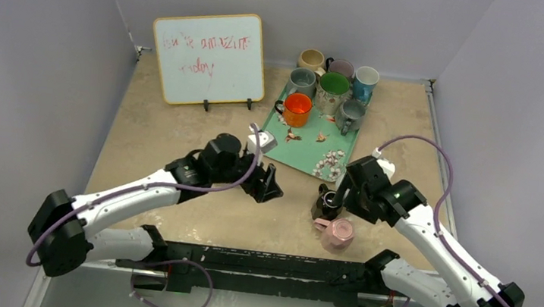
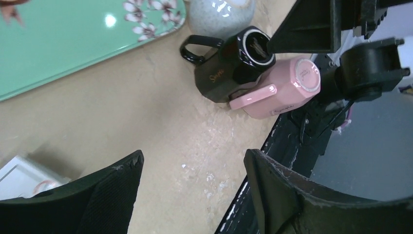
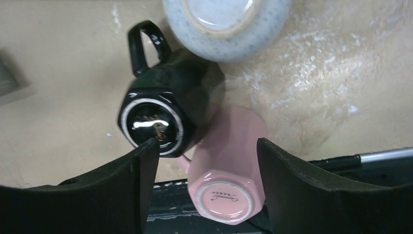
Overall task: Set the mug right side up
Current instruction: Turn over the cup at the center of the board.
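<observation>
Three mugs stand upside down near the table's front right. The pink mug [image 1: 337, 234] [image 3: 229, 161] [image 2: 282, 87] shows its base, handle toward the black mug [image 1: 325, 202] [image 3: 170, 107] [image 2: 229, 63] that touches it. Behind them is a speckled grey mug [image 3: 226, 24] [image 2: 219, 14], hidden under the arm in the top view. My right gripper [image 1: 334, 200] [image 3: 207, 146] hovers open above the pink mug, a gap on the left side only; its left finger overlaps the black mug's base. My left gripper [image 1: 269, 187] [image 2: 195, 156] is open over bare table to the left of the mugs.
A green floral tray [image 1: 307, 150] at the back carries several upright mugs, among them an orange one [image 1: 296, 109]. A whiteboard [image 1: 209, 58] stands back left. A small white box [image 1: 261, 141] lies by the tray's near corner. The black front rail [image 1: 280, 265] runs just beside the pink mug.
</observation>
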Robot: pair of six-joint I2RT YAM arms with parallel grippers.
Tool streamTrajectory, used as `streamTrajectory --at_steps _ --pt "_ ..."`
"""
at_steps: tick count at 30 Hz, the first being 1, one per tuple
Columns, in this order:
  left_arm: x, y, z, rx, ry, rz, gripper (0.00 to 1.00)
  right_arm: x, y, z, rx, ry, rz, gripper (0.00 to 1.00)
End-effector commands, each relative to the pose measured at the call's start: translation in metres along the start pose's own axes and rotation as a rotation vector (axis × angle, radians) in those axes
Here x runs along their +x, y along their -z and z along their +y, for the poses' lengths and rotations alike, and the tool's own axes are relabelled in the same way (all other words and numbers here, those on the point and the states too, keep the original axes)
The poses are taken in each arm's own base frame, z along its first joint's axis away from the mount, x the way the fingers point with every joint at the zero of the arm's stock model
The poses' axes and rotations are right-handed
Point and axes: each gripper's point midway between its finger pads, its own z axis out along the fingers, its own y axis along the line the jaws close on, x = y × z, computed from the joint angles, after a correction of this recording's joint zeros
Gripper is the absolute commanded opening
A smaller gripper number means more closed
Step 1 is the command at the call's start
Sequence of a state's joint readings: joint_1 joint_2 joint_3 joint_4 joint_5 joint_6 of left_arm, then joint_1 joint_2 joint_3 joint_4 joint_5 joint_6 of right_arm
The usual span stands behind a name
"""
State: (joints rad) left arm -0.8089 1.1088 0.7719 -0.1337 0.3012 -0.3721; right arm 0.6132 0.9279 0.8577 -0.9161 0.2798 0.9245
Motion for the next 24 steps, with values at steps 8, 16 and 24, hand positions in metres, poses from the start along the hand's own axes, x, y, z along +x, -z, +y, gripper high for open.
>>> streamTrajectory --at_steps 8,16,24 --pt "0.027 -0.07 -0.069 0.347 -0.364 -0.041 0.71 0.037 -0.003 -0.002 -0.069 0.053 0.148 0.73" --pt "0.055 -0.083 -0.084 0.506 -0.506 -0.049 0.64 0.048 0.005 0.02 -0.242 0.116 0.195 0.7" --pt "0.063 -0.092 -0.078 0.507 -0.561 -0.095 0.63 0.038 -0.003 0.014 -0.203 0.128 0.126 0.73"
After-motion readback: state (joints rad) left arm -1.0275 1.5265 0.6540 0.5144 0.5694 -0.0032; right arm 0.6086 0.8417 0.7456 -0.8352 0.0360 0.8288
